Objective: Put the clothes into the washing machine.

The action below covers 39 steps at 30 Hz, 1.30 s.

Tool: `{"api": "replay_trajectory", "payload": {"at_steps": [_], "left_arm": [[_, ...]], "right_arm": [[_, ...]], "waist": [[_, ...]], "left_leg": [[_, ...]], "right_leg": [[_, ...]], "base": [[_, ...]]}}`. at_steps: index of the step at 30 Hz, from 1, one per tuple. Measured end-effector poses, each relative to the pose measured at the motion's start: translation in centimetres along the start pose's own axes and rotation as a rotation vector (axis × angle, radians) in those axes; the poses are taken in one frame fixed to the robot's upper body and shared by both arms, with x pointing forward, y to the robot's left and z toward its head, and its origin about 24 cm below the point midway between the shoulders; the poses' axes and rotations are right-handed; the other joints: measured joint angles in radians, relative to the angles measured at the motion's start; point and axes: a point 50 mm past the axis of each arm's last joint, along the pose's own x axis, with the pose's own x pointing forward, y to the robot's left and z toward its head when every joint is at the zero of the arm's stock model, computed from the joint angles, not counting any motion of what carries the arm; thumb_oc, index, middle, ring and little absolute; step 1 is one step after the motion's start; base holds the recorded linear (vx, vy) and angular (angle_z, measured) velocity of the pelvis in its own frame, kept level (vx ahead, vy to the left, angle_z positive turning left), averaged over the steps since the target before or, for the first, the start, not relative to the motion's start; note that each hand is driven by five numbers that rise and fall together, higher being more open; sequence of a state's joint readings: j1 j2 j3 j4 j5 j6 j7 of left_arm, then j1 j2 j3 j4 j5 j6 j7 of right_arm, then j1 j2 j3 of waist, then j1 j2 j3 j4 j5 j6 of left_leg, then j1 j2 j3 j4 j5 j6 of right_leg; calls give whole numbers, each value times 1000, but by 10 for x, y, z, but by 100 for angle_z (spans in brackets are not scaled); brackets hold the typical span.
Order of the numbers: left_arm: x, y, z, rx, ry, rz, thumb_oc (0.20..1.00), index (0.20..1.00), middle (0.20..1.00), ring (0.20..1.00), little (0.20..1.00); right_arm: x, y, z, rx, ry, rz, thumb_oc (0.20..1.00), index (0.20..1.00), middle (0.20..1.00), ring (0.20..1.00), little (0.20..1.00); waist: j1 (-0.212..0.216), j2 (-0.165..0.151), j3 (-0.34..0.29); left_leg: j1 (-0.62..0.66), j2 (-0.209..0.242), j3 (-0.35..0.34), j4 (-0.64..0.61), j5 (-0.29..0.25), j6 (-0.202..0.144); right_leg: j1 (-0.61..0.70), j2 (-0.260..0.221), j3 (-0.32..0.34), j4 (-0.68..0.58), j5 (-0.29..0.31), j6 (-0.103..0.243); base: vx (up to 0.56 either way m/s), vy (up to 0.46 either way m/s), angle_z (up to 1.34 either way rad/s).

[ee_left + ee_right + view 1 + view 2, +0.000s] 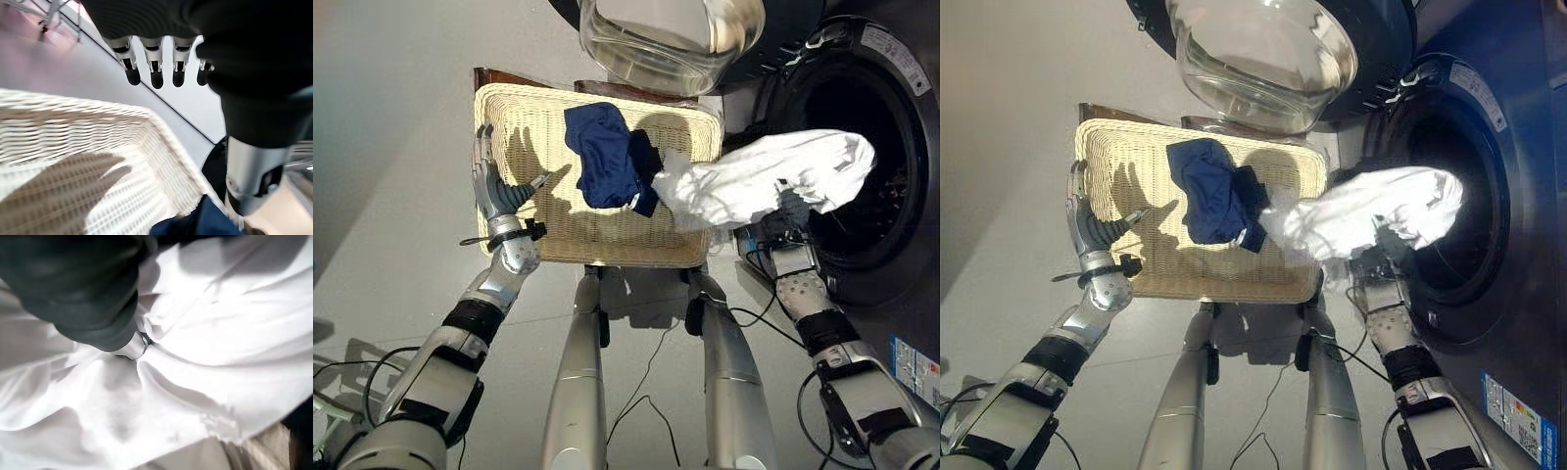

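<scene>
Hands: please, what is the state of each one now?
Left hand: open, fingers straight, over the wicker basket edge, holding nothing.
Right hand: shut on the white garment, lifted toward the washing machine drum.

Home laundry corner: front-loading washing machine [862, 147], wicker basket [519, 127].

Basket [509, 117]: pale cream wicker, woven pattern throughout. Garment in basket [605, 157]: plain navy blue with darker folds. Second garment [764, 176]: plain white. Washing machine [891, 117]: dark grey body, black drum opening. Door glass [656, 39]: clear. Floor [391, 147]: light grey.
</scene>
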<state>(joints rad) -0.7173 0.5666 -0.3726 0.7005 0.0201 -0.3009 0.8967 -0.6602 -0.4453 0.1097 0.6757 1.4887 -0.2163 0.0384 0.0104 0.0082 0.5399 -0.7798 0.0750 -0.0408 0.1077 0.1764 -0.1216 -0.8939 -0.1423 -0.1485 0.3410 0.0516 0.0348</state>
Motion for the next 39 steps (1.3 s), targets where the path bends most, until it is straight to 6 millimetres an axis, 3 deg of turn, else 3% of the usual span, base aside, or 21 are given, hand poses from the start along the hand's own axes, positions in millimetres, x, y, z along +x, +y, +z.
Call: {"api": "replay_trajectory", "payload": {"at_steps": [6, 14, 18, 19, 20, 24, 33, 34, 35, 36, 39], "left_arm": [[8, -1, -3, 14, 31, -18, 1000, 1000, 1000, 1000, 1000], [21, 1, 0, 33, 23, -38, 1000, 1000, 1000, 1000, 1000], [28, 13, -5, 68, 14, -48, 1000, 1000, 1000, 1000, 1000], [27, 20, -13, 92, 26, -46, 1000, 1000, 1000, 1000, 1000], [23, 23, -18, 101, 37, -49, 1000, 1000, 1000, 1000, 1000], [19, 27, -24, 107, 57, -52, 1000, 1000, 1000, 1000, 1000], [29, 49, -30, 165, 32, -51, 1000, 1000, 1000, 1000, 1000], [31, 50, -29, 167, 28, -50, 1000, 1000, 1000, 1000, 1000], [32, 51, -29, 165, 28, -51, 1000, 1000, 1000, 1000, 1000], [33, 51, -28, 152, 28, -56, 1000, 1000, 1000, 1000, 1000], [34, 50, -27, 129, 37, -60, 1000, 1000, 1000, 1000, 1000]], "right_arm": [[13, -12, 14, 8, 38, -87, 200, 200, 200, 200, 200], [31, 2, 39, -61, 24, -127, 200, 200, 200, 200, 200], [36, 7, 99, -58, -182, -334, 200, 200, 200, 200, 200], [33, 11, 125, -31, -306, -387, 200, 200, 200, 200, 200], [30, 11, 136, 20, -392, -448, 200, 200, 200, 200, 200], [19, -4, 155, 32, -479, -641, 200, 200, 200, 200, 200], [-3, -6, 181, 49, -751, -888, 200, 200, 200, 200, 200], [-5, -6, 182, 40, -769, -914, 426, 426, 426, 426, 426], [-6, -7, 183, 31, -774, -922, 853, 853, 853, 853, 853], [-6, -7, 183, 21, -778, -926, 1000, 1000, 1000, 1000, 1000], [-4, -5, 183, -28, -760, -899, 1000, 1000, 1000, 1000, 1000]], "waist": [[0, 0, 0], [3, 0, 0], [9, 0, 1], [9, 0, 1], [14, -2, 2], [33, -6, 4], [33, -15, 8], [32, -15, 8], [32, -15, 8], [30, -15, 8], [28, -15, 8]], "left_leg": [[-1, 2, 3, -12, 1, 0], [-30, 6, 10, -19, 1, 0], [-38, 8, 9, -13, 0, 0], [-39, 9, 8, -13, 0, 0], [-41, 9, 7, -13, 0, 0], [-72, 7, 0, -5, 1, 1], [-107, -1, -13, 12, 3, 6], [-110, -2, -13, 12, 3, 6], [-110, -3, -13, 12, 3, 6], [-110, -5, -14, 11, 3, 6], [-115, -7, -16, 11, 3, 6]], "right_leg": [[-6, 2, 0, -4, 0, 0], [-38, 7, 2, -13, 6, -9], [-43, 9, 3, -16, 10, -10], [-42, 11, 3, -18, 10, -10], [-43, 12, 3, -22, 14, -10], [-54, 13, 0, -47, 34, -6], [-67, 8, -2, -67, 55, -2], [-69, 7, -2, -67, 55, -2], [-69, 6, -2, -67, 55, -2], [-71, 5, -2, -67, 55, -1], [-75, 4, -3, -67, 55, 0]], "base": [[-2, -13, 0], [9, -62, -3], [-15, -107, -1], [-19, -117, 1], [3, -115, -1], [24, -53, 1], [14, -7, 0], [0, 0, 0], [0, 0, 0], [0, 0, 0], [0, 0, 0]]}}
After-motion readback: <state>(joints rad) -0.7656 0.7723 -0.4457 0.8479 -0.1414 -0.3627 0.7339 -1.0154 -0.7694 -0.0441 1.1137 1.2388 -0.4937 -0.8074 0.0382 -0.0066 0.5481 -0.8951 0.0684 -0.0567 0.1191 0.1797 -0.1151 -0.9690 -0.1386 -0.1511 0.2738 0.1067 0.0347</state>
